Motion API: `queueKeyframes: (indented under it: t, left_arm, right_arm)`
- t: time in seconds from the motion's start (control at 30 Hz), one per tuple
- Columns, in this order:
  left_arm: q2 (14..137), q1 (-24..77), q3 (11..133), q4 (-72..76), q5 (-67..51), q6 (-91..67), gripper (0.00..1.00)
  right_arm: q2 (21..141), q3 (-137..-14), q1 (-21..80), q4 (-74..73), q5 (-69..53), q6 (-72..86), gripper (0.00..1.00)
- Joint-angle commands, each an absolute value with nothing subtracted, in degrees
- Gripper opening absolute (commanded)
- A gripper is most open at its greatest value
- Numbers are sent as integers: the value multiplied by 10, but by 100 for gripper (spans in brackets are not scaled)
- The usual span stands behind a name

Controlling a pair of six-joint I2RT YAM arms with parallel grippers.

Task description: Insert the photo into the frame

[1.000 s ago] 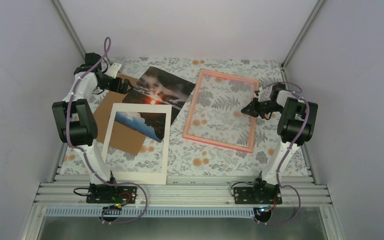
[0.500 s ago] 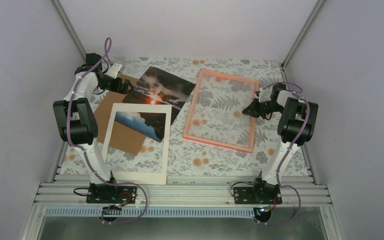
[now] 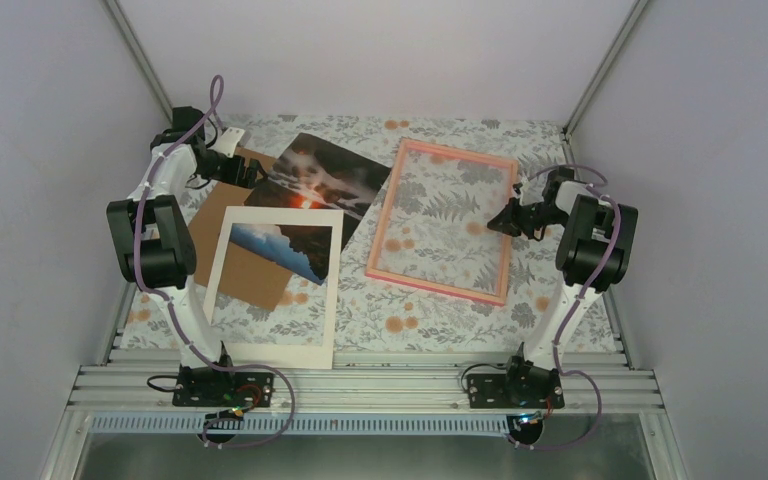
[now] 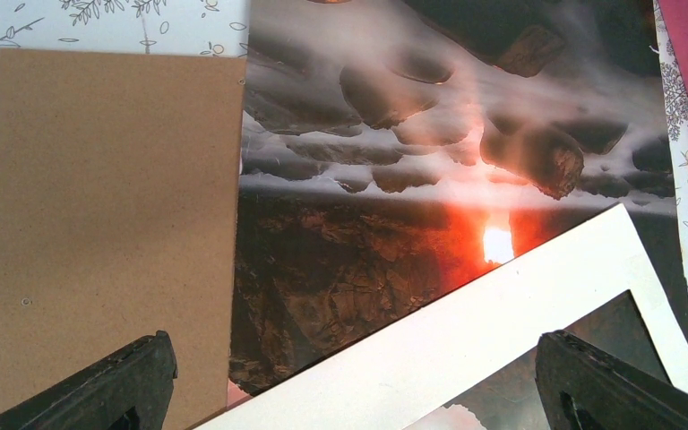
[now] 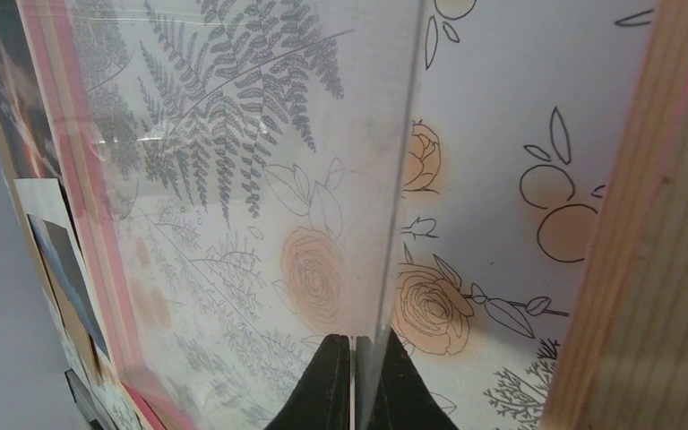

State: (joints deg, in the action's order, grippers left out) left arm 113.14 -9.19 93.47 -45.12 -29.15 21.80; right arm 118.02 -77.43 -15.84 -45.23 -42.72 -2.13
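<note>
The photo [image 3: 332, 176], a dark sunset print, lies face up at the back middle, its near corner under a white card mat [image 3: 315, 315]. My left gripper [image 3: 248, 172] is open and empty just above the photo's left edge. In the left wrist view its fingers [image 4: 107, 390] straddle the photo [image 4: 394, 197] and the mat's rim [image 4: 466, 340]. The pink frame [image 3: 505, 235] lies flat to the right. My right gripper [image 3: 505, 218] is at the frame's right side, shut on the edge of the clear pane [image 5: 260, 179], with the gripper [image 5: 356, 349] next to the frame's wooden side [image 5: 654, 224].
A plain brown board [image 3: 245, 265] lies under the mat and beside the photo, and also shows in the left wrist view [image 4: 107, 206]. The flowered tablecloth [image 3: 430, 315] covers the table. Grey walls and metal posts close in the sides and back.
My right gripper has shifted a little to the right with the pane's edge in it. The left gripper has barely moved.
</note>
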Motion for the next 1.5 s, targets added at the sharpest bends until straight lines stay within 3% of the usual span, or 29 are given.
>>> queueKeyframes:
  t: [0.0, 1.17, 1.33, 1.47]
  left_arm:
    - [1136, -91, 948, -453, -299, 214, 100]
    - [1142, -85, 952, -452, -297, 213, 100]
    - [1140, -84, 951, -452, -297, 212, 100]
    - [1140, -84, 951, -451, -298, 211, 100]
  right_arm:
    - [1164, -781, -163, -462, -420, -41, 4]
    - [1168, -790, -157, -474, -401, -57, 4]
    - [1151, -794, -156, -474, -395, -57, 38]
    - [1138, -797, -156, -476, -373, -56, 51]
